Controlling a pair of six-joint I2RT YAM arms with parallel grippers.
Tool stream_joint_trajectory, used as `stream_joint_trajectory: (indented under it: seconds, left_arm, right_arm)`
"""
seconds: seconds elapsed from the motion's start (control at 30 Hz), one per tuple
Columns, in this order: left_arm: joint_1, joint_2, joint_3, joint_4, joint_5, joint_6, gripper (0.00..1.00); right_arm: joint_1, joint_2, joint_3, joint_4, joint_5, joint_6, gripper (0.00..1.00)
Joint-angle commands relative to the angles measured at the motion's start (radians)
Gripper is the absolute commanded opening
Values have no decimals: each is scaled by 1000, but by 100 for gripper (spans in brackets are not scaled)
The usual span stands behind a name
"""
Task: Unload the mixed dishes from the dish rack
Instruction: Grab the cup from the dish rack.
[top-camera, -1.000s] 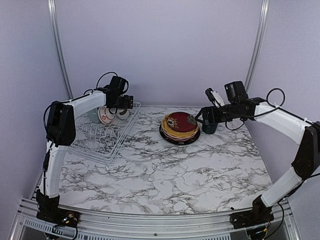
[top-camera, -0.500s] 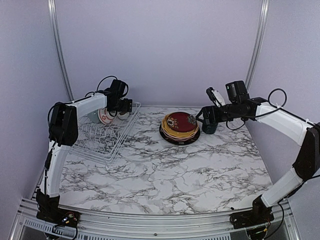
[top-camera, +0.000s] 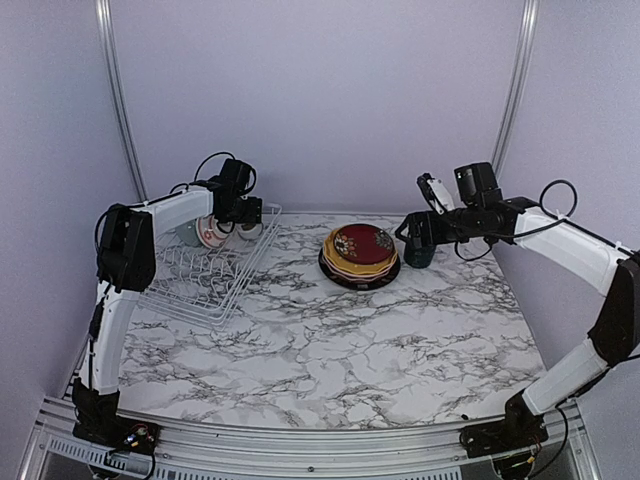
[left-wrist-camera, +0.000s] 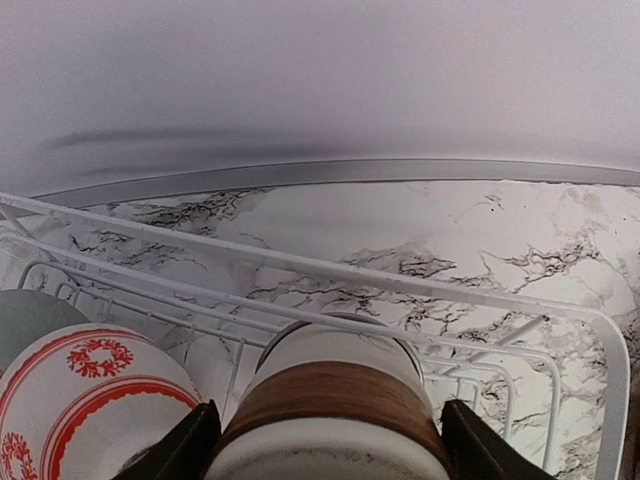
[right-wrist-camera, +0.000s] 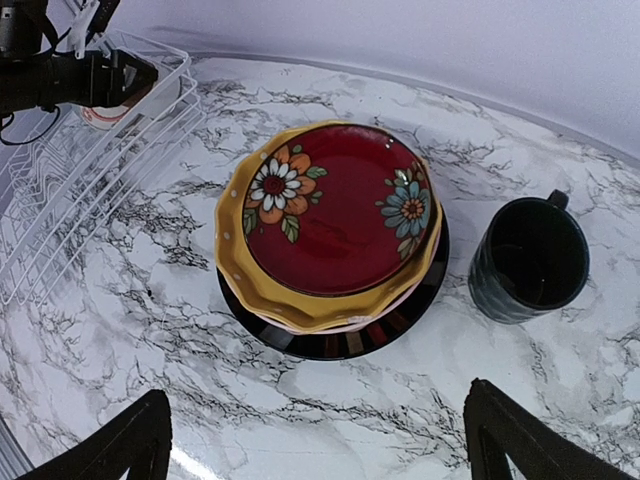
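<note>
Far corner of white wire dish rack (top-camera: 200, 285): pale round cup w/ brown wood-look band (left-wrist-camera: 330, 400), flanked by L end effector (left-wrist-camera: 330, 445). Its fingers have narrowed onto it since a sec ago; firm grip, can't tell. R end effector (right-wrist-camera: 315, 420): wide open, empty, above marble worktop (top-camera: 330, 340), nr stacked round plates (right-wrist-camera: 335, 215) and dark teal mug (right-wrist-camera: 530, 255). You've cups yet to lift out.

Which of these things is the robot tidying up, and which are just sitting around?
Job: dish rack, brown-banded cup, red-patterned cup, green bowl, plate stack, dark mug.
Just there: marble table, metal posts.
</note>
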Motion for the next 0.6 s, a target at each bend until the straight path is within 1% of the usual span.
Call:
stream_joint_trajectory:
  seconds: [0.0, 0.07, 0.13, 0.2, 0.37, 0.5, 0.57]
  left_arm:
    - [5, -92, -42, 14, 30, -10, 58]
    - [6, -127, -72, 25, 39, -13, 57]
    - [6, -160, -94, 23, 37, -13, 56]
    - [5, -202, -124, 28, 37, -13, 55]
    - [6, -343, -247, 65, 56, -17, 55]
    - [6, -477, -347, 106, 103, -42, 55]
    - [5, -548, -405, 149, 160, -61, 55]
  right_arm:
    - [-22, -53, -7, 55, 52, 29, 98]
    - [-36, -66, -33, 92, 54, 45, 98]
    - [-61, -64, -55, 113, 25, 65, 98]
    - [-83, -68, -68, 124, -28, 81, 98]
    - [-92, -122, -120, 236, -181, 85, 98]
    - [-92, -143, -135, 299, -241, 102, 98]
    - [-91, -142, -137, 331, -274, 127, 98]
